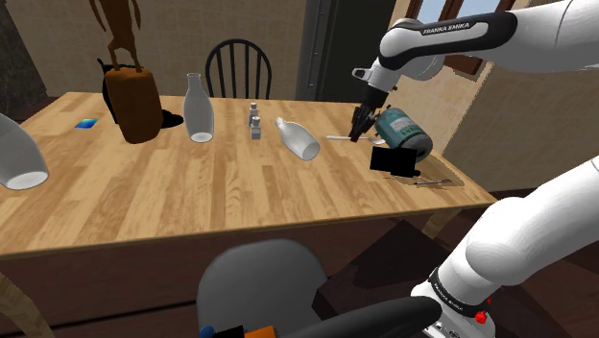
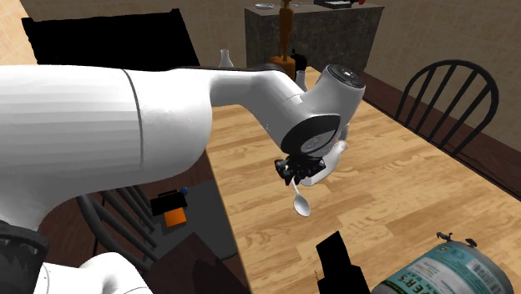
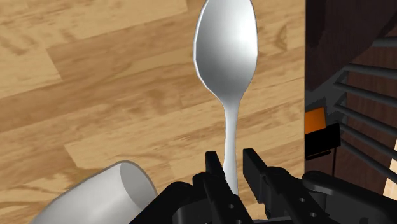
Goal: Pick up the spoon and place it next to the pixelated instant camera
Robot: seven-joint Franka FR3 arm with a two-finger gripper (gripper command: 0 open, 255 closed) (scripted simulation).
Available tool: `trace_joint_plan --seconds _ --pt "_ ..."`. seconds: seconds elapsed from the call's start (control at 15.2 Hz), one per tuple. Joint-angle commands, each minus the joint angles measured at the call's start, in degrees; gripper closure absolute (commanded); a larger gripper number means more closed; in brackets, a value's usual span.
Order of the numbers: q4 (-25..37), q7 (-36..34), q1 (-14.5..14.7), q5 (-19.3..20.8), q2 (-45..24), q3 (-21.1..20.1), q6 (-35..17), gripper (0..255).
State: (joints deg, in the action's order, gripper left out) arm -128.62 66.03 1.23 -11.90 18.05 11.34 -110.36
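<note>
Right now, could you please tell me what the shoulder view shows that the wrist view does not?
The shoulder view adds the black camera beside a teal can, an upright bottle, a brown figure and a chair behind the table. The wrist view adds the spoon bowl close up, open fingers on either side of its handle, and an orange-and-black object past the table's edge. Both share the tool, the spoon, the lying bottle and the table.
</note>
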Motion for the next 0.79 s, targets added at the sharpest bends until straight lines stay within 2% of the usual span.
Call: trace_joint_plan --seconds 0.0,0.73 --pt "-1.2 0.5 0.0 -0.1 -0.3 0.1 -1.4 255" --pt "-7.2 3.0 0.3 -1.5 -3.0 0.4 -9.8 255"
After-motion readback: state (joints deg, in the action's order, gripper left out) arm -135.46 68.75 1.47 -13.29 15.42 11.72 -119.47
